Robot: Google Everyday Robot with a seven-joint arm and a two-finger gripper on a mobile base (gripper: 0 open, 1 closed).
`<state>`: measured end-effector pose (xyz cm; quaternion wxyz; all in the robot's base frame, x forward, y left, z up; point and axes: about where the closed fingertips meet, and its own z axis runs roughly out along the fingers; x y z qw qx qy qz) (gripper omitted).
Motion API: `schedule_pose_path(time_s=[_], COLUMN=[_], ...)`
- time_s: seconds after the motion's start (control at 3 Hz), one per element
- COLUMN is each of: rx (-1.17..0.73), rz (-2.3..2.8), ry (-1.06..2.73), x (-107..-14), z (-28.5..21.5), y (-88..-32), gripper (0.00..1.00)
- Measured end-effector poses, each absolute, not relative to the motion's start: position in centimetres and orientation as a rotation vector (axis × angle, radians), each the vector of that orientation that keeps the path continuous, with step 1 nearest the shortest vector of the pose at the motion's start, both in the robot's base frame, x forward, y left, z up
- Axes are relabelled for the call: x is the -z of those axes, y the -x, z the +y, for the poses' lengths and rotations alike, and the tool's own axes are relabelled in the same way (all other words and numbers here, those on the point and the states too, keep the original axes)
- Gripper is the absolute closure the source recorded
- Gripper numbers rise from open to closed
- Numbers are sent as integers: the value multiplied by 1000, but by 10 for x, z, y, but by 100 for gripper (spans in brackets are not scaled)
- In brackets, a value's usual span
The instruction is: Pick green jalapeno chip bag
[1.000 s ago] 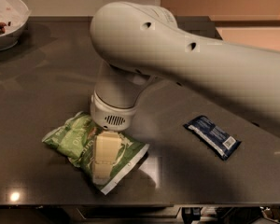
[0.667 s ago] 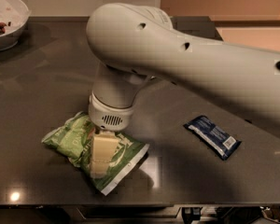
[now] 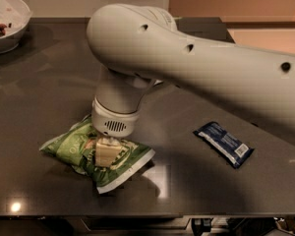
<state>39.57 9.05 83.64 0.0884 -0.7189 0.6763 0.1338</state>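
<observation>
As before, end effector [image 3: 108, 152] on green jalapeno chip bag [image 3: 69, 149]

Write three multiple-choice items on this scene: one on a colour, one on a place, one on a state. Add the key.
1. The bowl at the far left corner is
A. white
B. red
C. black

2. The blue packet lies
A. in the bowl
B. on the table, right of the green chip bag in the picture
C. on top of the green chip bag

3. The green chip bag is
A. hanging high above the table
B. standing upright against the bowl
C. lying on the table with the gripper down on it

Key:
1 A, its wall is pale white.
2 B, the packet sits by itself on the dark top, apart from the bag.
3 C, the bag's left end rests on the table and the gripper is pressed onto its middle.
</observation>
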Motion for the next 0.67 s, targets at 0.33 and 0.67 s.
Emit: schedule_pose_path(time_s=[0.33,0.67], rx=[-392,-397], rz=[2024,1997], ry=[2127,2115], x=[-843,-862], z=[86,72], y=[-399,-409], gripper=[87,100])
